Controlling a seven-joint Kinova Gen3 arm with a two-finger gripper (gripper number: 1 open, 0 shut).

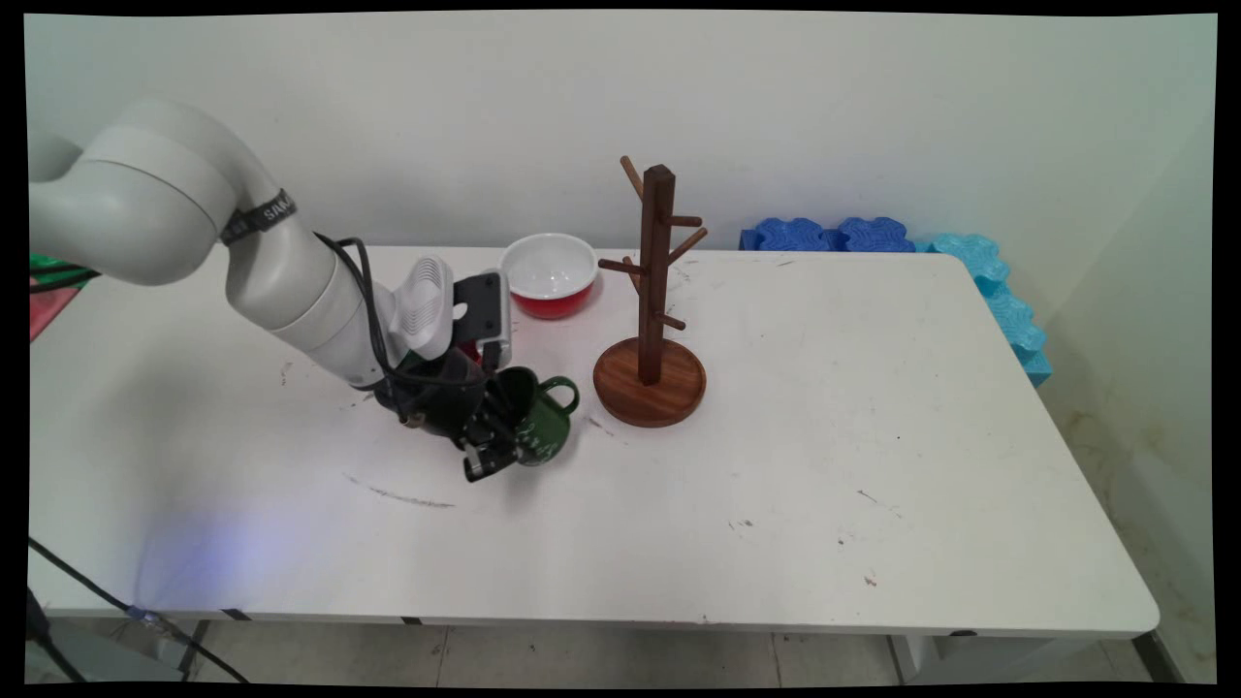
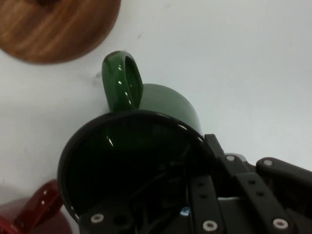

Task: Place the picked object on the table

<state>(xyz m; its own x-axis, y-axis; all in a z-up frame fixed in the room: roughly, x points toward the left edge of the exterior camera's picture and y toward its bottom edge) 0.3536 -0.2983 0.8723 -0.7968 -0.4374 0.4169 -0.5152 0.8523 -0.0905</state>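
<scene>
The gripper (image 1: 496,444) clamps the rim of a green mug (image 1: 539,419), one finger inside it, near the table's (image 1: 873,436) centre. White lettering on the mug is unreadable. A wooden mug tree (image 1: 652,320) stands just beside it, with a red bowl (image 1: 549,275) by the far edge.

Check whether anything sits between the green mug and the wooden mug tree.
Nothing visible does. The green mug, gripped at its rim by the claw, has only bare table between it and the mug tree.

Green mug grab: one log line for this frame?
gripper: shut on green mug, rim pinched | mug: tilted, handle toward wooden mug tree | red bowl: behind gripper | surface: white table
</scene>
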